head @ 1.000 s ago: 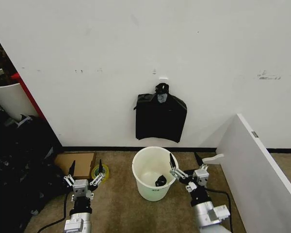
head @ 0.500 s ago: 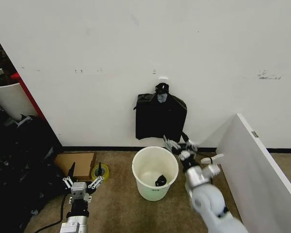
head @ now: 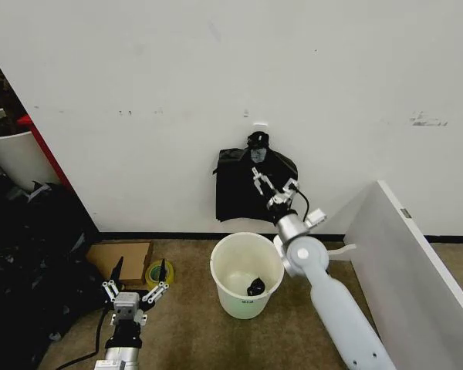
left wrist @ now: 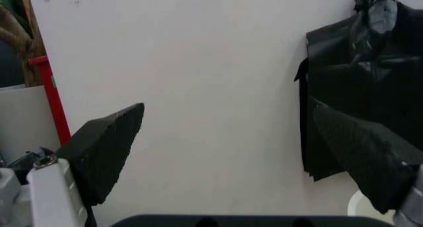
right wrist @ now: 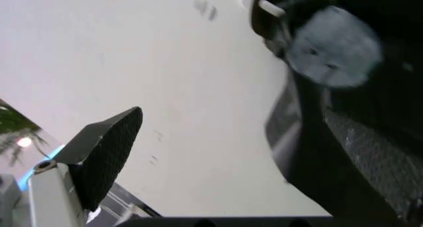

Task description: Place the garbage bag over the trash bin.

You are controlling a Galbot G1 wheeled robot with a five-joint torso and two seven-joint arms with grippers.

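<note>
The trash bin (head: 233, 297), round and white with a small green label, stands on the carpet by the wall, and a small black crumpled scrap (head: 255, 287) lies in its bottom. The loose garbage bag is out of view. Above the bin a flat black bag (head: 239, 196) with a knotted top (right wrist: 334, 48) hangs on the wall. My right gripper (head: 271, 185) (right wrist: 231, 118) is raised in front of that hanging bag just below the knot, open, holding nothing. At the left, my left gripper (head: 136, 271) (left wrist: 228, 108) is open well above the floor.
A cardboard box (head: 119, 258) and a yellow tape roll (head: 159, 271) lie left of the bin. A white slanted panel (head: 417, 270) stands at the right. Dark bags (head: 23, 254) and a larger white container (head: 11, 154) with a red strip crowd the left.
My right arm has risen from beside the bin's rim up to the hanging black bag. The left gripper has barely moved.
</note>
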